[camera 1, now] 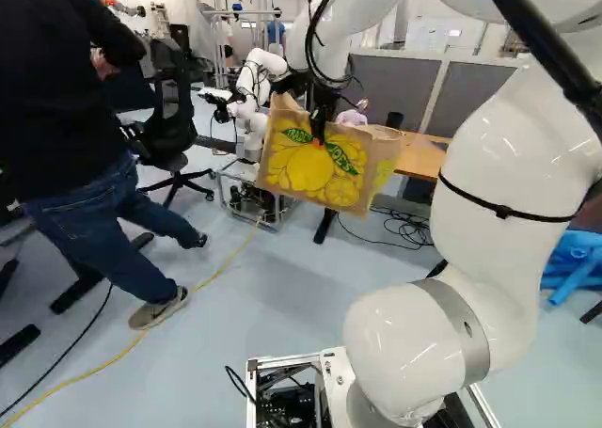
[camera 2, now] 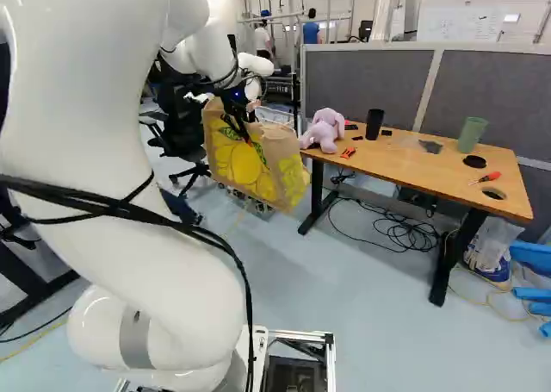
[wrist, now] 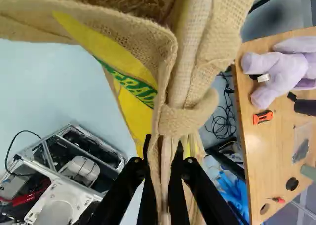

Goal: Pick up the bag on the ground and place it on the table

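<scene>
Burlap bag (camera 1: 306,172) hangs from hand (camera 1: 319,134); pinched between fingers

In the wrist view, the bag (camera 1: 306,172) was cut off by the edge, and its cloth hid the inner sides of the gripper (camera 1: 318,138). In the left base view, the bag and the arm (camera 1: 499,165) covered parts of the table (camera 2: 413,166). The plush toy (camera 2: 323,132) was cut off in the wrist view. Marks on the whiteboard (camera 2: 469,26) were too small for reading.

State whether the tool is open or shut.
The tool is shut on the bag: the wrist view shows it pinched between both fingers.
</scene>
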Robot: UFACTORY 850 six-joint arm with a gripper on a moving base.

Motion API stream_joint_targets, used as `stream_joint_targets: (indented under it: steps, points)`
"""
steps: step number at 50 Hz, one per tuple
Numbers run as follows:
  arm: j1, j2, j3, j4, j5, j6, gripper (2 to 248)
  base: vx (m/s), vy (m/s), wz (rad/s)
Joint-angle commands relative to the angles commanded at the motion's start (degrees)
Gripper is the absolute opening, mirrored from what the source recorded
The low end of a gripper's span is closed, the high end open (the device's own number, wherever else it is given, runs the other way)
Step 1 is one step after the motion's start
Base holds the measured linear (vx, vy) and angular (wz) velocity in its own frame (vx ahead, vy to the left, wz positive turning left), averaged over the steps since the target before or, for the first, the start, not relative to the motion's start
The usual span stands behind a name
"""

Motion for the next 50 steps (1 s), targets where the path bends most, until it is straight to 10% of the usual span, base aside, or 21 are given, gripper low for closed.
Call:
stream_joint_targets:
  steps: [50]
  points:
    - [-0.3,4.0,-4.5,-7.6,-18.1,0.0,22,0.0,0.0,0.0]
